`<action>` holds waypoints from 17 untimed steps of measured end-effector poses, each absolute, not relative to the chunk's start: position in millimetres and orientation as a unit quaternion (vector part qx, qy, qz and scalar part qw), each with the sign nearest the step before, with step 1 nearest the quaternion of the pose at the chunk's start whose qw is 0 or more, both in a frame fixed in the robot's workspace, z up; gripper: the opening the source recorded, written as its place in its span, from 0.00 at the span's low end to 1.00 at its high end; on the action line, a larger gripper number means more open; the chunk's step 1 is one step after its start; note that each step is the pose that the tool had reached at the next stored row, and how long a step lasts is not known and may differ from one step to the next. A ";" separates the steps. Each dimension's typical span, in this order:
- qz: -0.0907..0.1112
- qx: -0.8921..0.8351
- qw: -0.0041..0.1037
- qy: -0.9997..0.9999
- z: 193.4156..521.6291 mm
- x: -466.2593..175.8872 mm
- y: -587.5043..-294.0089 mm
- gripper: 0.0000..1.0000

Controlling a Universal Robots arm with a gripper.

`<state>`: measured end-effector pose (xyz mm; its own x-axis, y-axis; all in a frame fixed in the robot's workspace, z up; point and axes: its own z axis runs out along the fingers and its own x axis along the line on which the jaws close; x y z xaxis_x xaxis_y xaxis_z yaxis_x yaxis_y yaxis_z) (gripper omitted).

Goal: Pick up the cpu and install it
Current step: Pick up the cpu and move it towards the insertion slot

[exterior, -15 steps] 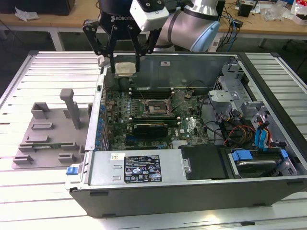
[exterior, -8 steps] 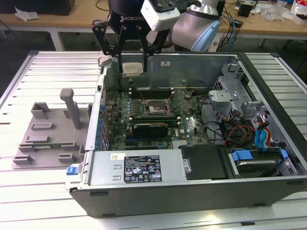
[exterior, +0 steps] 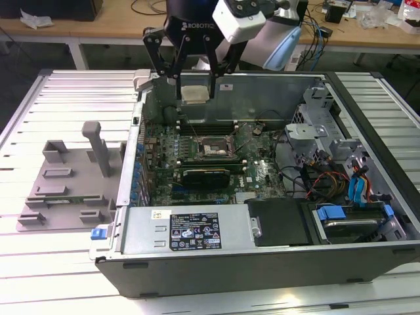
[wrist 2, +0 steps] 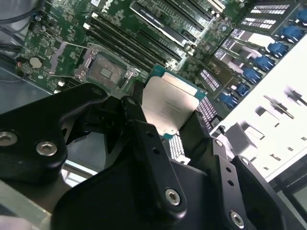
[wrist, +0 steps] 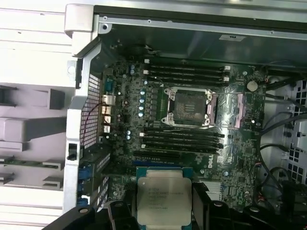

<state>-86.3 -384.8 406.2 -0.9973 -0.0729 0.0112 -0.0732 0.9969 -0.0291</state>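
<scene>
At the exterior view's left, a grey tray (exterior: pixel 65 184) sits on the slatted table (exterior: pixel 39 275) beside the open case (exterior: pixel 262 262). I take it for a parts holder, put there so pieces wait within the arm's reach. A thin green stick (exterior: pixel 60 199) lies in one of its slots.

Further along, the gripper (exterior: pixel 195 96) hangs over the case near its far wall. Its fingers are set wide on the cpu (exterior: pixel 196 93), one on each of two opposite edges. The chip is held flat with its silver top facing up at the wrist. That grip looks chosen to keep the underside untouched and level for seating. In the second wrist view the cpu (wrist 2: pixel 170 108) sits squarely between the black fingers (wrist 2: pixel 139 120).

Below and toward the middle of the board (exterior: pixel 262 174) is the socket (exterior: pixel 215 149). In the first wrist view the socket (wrist: pixel 188 106) has its frame swung aside, so it appears ready to receive. The cpu is well above it and apart from it, not yet lowered in.

At the exterior view's right stand the drive cage (exterior: pixel 315 111) and loose cables (exterior: pixel 357 184), clear of the arm's path, as far as I can judge.
</scene>
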 end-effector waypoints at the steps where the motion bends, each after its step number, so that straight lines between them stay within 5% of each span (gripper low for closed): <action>1: 0.015 0.037 0.005 -0.999 406.0 -83.8 -384.8 0.55; 17: 0.015 0.037 0.005 -0.999 365.2 -60.0 -368.3 0.55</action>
<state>-60.0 -368.3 365.2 -0.9973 -0.0730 0.0113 -0.0733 0.9969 -0.0291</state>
